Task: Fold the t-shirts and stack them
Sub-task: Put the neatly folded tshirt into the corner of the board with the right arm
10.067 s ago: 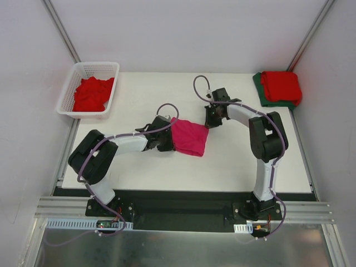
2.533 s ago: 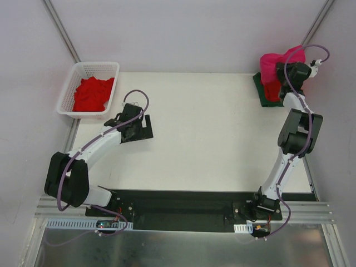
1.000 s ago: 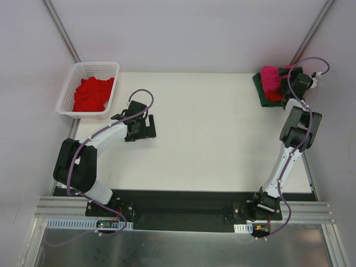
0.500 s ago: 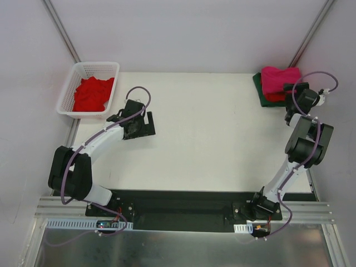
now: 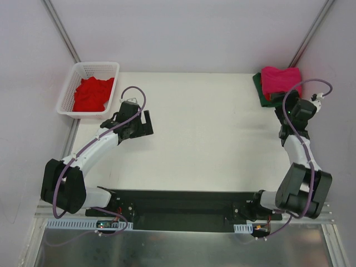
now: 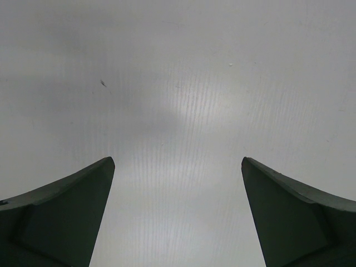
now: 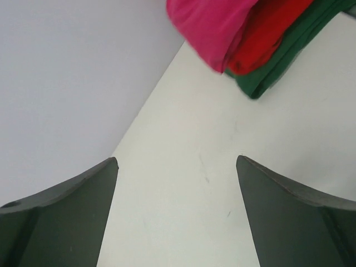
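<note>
The folded magenta-pink t-shirt (image 5: 281, 79) lies on top of the stack at the table's far right corner. Under it sit a red t-shirt (image 7: 267, 33) and a dark green t-shirt (image 7: 283, 55). More red t-shirts (image 5: 92, 93) lie crumpled in the white basket (image 5: 109, 67) at the far left. My right gripper (image 5: 293, 111) hangs just in front of the stack, open and empty, and the right wrist view shows only bare table between the jaws of that gripper (image 7: 177, 158). Right of the basket, my left gripper (image 5: 146, 125) is open over bare table, nothing between its fingertips (image 6: 178, 161).
Grey walls close in the table on the left, back and right. In the right wrist view the wall (image 7: 67, 72) stands close beside the stack. The white tabletop (image 5: 211, 128) stretches between the two arms.
My right gripper has let go of the magenta t-shirt, which now rests on the stack, and has drawn back toward the near side. The left arm has shifted slightly toward the basket.
</note>
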Controlling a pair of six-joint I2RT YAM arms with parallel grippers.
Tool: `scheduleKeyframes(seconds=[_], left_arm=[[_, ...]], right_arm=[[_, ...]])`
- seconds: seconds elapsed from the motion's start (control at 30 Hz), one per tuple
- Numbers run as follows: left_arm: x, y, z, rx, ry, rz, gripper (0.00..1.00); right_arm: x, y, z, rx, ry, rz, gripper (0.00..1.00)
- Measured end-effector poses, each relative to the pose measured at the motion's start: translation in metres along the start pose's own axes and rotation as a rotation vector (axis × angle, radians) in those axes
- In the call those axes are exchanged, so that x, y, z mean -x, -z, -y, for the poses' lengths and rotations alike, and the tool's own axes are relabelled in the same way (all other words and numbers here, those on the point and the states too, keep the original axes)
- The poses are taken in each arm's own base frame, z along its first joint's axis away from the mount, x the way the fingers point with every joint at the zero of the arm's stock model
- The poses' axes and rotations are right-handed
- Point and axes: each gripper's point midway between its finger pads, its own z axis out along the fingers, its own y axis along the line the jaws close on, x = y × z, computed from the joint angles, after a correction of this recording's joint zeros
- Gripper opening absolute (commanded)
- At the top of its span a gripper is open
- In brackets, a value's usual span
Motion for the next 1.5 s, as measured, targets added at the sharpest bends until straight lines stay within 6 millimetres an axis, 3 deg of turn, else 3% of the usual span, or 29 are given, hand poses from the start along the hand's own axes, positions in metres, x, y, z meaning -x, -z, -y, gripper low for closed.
scheduleKeyframes(seconds=[0.03, 0.2, 0.33, 0.5, 0.67, 0.83, 1.1, 1.3, 1.5], left_arm=[[0.000, 0.000, 0.000, -0.001, 0.000, 0.001, 0.99], [0.002, -0.001, 0.001, -0.004, 0.001, 0.007, 0.99], [0.002, -0.001, 0.001, -0.003, 0.001, 0.008, 0.99], [-0.002, -0.001, -0.002, 0.003, 0.001, 0.009, 0.99], [-0.001, 0.005, -0.007, 0.012, 0.002, 0.033, 0.99], [0.001, 0.009, -0.010, 0.030, 0.030, 0.060, 0.99], [0.003, 0.008, -0.013, 0.070, 0.050, 0.084, 0.99], [0.006, 0.010, -0.018, 0.105, 0.047, 0.111, 0.99], [0.009, 0.010, -0.022, 0.127, 0.047, 0.128, 0.99]], right_arm=[[-0.008, 0.008, -0.008, 0.017, 0.021, -0.017, 0.99], [-0.043, 0.070, -0.054, 0.117, 0.218, -0.090, 0.96], [-0.065, 0.107, -0.068, 0.164, 0.350, -0.142, 0.96], [-0.095, 0.133, -0.050, 0.117, 0.500, -0.221, 0.96], [-0.131, 0.150, -0.009, 0.036, 0.632, -0.290, 0.96], [-0.152, 0.155, 0.017, -0.042, 0.754, -0.286, 0.96], [-0.179, 0.134, 0.042, -0.164, 0.921, -0.297, 0.96], [-0.197, 0.125, 0.042, -0.164, 0.972, -0.324, 0.96], [-0.195, 0.120, 0.026, -0.135, 0.967, -0.297, 0.96]])
